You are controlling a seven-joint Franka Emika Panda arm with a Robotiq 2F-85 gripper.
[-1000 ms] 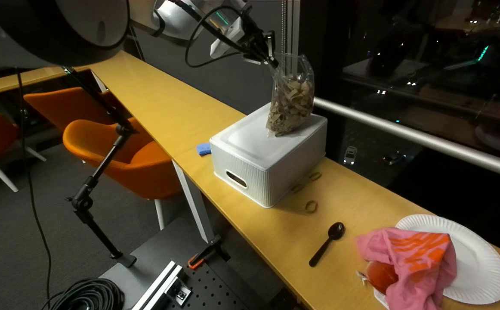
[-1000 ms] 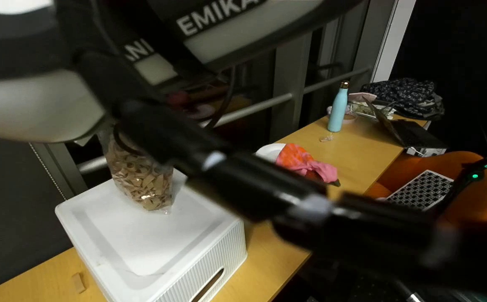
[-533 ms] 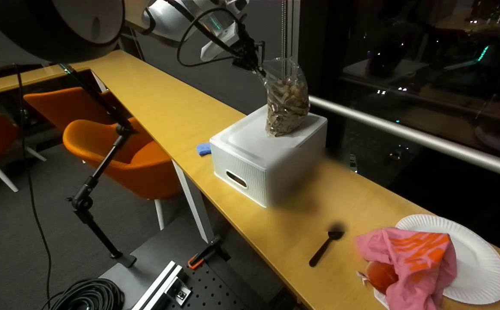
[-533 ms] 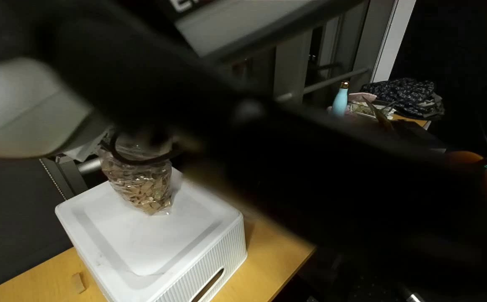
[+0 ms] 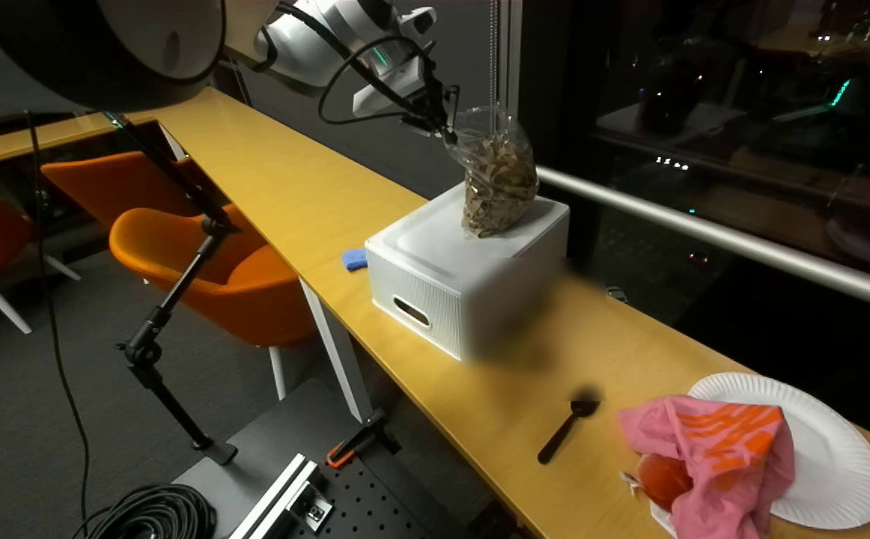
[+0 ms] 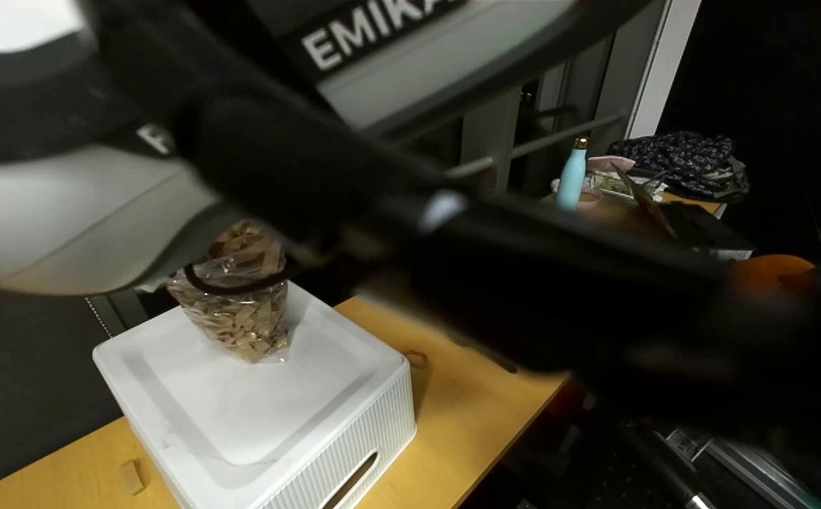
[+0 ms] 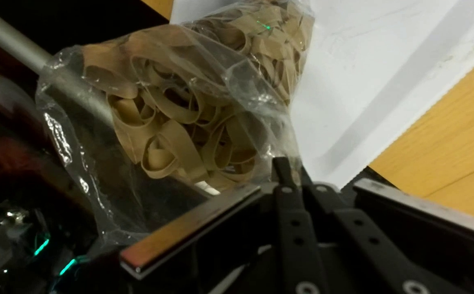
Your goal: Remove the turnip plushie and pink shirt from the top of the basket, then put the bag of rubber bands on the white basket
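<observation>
The bag of rubber bands (image 5: 501,180) stands with its bottom on the lid of the white basket (image 5: 424,251), near the window-side edge. My gripper (image 5: 450,138) is at the bag's upper edge. In the wrist view the gripper (image 7: 292,169) is shut on a fold of the clear plastic, and the tan bands (image 7: 180,134) bulge to the left. On the table at the near right, the pink shirt (image 5: 734,449) lies partly over the turnip plushie (image 5: 664,481). A blurred black bar hides both of them in an exterior view, where the bag (image 6: 241,311) shows on the lid.
A white paper plate (image 5: 843,464) lies under the shirt's side. A black spoon (image 5: 566,434) and a blue cloth (image 5: 355,260) are on the table. Beyond the basket runs a metal rail (image 5: 704,228) before the window. A black jointed bar (image 6: 523,276) crosses an exterior view.
My gripper has moved left and down in an exterior view, pulling the bag's top with it. The bag's bottom has stayed on the lid and its plastic now folds over more.
</observation>
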